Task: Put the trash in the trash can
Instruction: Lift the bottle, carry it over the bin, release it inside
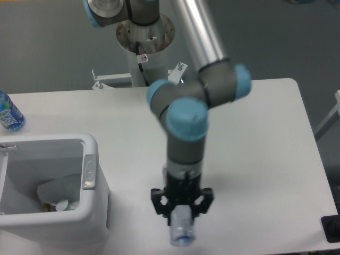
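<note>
Tool (pixel 181 208) clamped on bottle (pixel 182 229), raised over counter (pixel 265 159), right of bin (pixel 93 212). Carry left with grip firm, clear rim, release over opening.

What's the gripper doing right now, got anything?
Gripper: shut on the slim clear plastic bottle, which pokes out below its fingers, near the table's front edge.

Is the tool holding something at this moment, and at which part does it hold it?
Yes. The tool is shut on the clear plastic bottle, gripping its upper part; the rest hangs below the fingers. The exact contact spot is hidden.
</note>
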